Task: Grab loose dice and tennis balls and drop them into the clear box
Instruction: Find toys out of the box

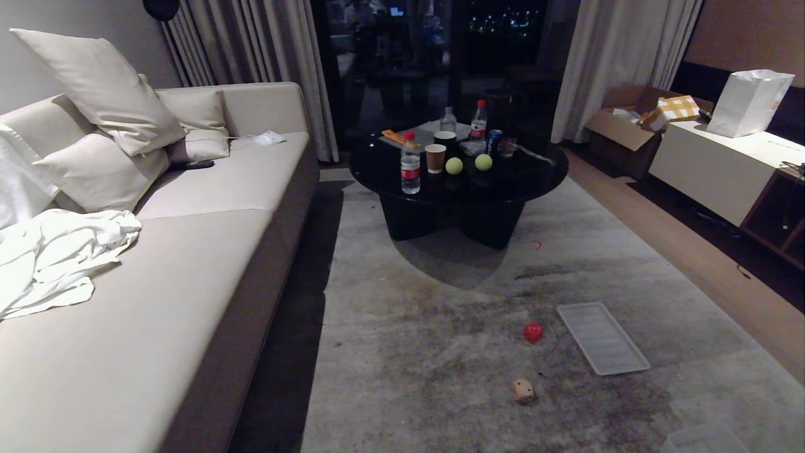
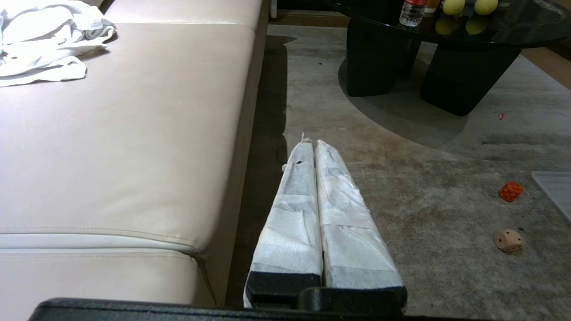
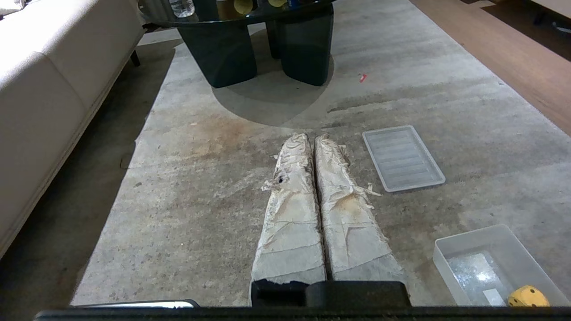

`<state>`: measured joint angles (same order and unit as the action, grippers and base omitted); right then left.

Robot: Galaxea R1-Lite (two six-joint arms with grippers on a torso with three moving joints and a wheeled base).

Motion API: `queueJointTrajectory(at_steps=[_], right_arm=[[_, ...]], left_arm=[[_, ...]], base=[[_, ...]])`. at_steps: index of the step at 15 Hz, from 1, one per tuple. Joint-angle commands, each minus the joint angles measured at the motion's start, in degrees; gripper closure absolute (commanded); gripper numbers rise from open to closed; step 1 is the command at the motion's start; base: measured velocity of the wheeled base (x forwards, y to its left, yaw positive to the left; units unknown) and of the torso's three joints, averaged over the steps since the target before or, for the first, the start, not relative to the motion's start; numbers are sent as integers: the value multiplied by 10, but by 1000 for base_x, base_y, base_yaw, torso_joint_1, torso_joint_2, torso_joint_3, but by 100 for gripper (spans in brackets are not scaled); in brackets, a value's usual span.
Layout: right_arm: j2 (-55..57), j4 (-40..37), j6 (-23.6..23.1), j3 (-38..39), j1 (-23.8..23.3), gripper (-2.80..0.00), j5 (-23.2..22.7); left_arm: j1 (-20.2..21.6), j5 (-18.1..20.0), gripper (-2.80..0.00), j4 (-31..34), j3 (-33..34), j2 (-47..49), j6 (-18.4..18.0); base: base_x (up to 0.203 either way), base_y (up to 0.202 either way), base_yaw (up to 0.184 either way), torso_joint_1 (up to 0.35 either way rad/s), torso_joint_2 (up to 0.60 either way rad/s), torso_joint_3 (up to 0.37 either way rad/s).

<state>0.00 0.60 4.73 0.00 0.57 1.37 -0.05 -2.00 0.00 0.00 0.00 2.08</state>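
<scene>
Head cam sits high and looks forward and down across the rug (image 1: 440, 352) toward the round black table (image 1: 459, 179), sofa (image 1: 157, 302) along its left. Both wrist cams ride low, just behind their wrapped fingers, facing the same way. Left wrist one hugs the sofa edge and shares the red die (image 2: 510, 191) and tan die (image 2: 508, 240) with the head view. Right wrist one shares the ribbed panel (image 3: 403, 158) and shows the clear box (image 3: 499, 263) up close.
</scene>
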Motion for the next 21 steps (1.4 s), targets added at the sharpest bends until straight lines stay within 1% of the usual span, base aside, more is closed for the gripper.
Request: queueJointTrajectory(at_steps=[1, 21], right_arm=[[1, 0, 0, 1, 0, 0, 0], [1, 0, 0, 2, 0, 0, 0]], left_arm=[[0, 0, 0, 0, 1, 1, 0], [0, 0, 0, 0, 1, 1, 0]], base=[[0, 0, 0, 0, 0, 0], [0, 0, 0, 0, 0, 0]])
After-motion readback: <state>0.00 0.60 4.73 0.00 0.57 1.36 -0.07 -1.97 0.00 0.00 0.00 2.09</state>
